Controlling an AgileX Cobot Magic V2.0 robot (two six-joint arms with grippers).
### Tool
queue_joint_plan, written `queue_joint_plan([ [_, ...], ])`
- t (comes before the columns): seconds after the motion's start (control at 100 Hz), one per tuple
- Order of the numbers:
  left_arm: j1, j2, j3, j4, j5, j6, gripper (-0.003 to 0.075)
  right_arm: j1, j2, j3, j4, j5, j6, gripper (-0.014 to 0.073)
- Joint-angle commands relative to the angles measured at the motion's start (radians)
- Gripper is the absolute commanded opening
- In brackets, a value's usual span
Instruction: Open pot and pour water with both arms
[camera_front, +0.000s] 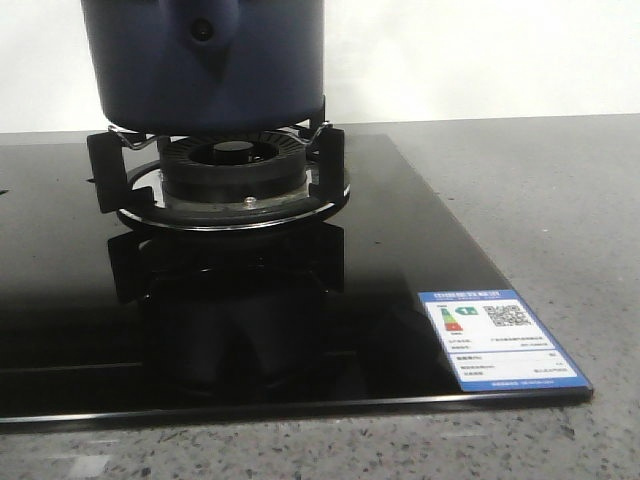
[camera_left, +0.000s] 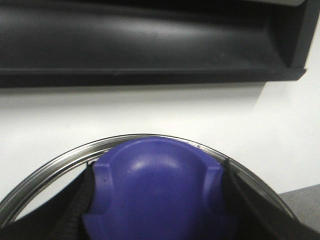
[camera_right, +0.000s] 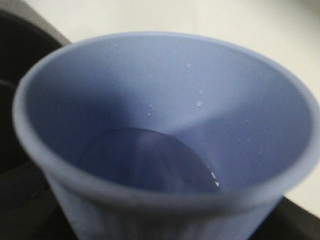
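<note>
The dark navy pot (camera_front: 200, 70) stands on the gas burner (camera_front: 232, 172); its handle stub with a small hole faces me and its top is cut off by the front view. My left gripper (camera_left: 160, 205) is shut on the purple-blue lid knob (camera_left: 155, 185), with black fingers (camera_left: 65, 210) on both sides and the lid's steel rim (camera_left: 50, 167) behind it. A pale blue cup (camera_right: 165, 125) holding a little water (camera_right: 145, 160) fills the right wrist view, and my right gripper (camera_right: 160, 225) is shut on it. Neither arm shows in the front view.
The burner sits in a glossy black glass cooktop (camera_front: 380, 270) with a blue energy label (camera_front: 500, 338) at its near right corner. Grey speckled counter (camera_front: 560, 200) surrounds it. A black hood (camera_left: 150, 40) hangs against the white wall beyond the lid.
</note>
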Motion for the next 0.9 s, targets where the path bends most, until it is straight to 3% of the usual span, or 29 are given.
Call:
queue_joint_plan([
  [0.0,0.028,-0.024,-0.035,0.002,-0.059,0.0,0.0356,0.019,-0.03,-0.048,-0.109,-0.08,-0.002,0.0366],
  [0.55,0.049,-0.024,-0.035,0.002,-0.054,0.0,0.0356,0.071,0.098,-0.22,-0.386,0.07,-0.002,0.0366],
  [0.89,0.049,-0.024,-0.035,0.002,-0.049,0.0,0.0356,0.13,0.144,-0.22,-0.753,0.061,-0.002,0.0366],
])
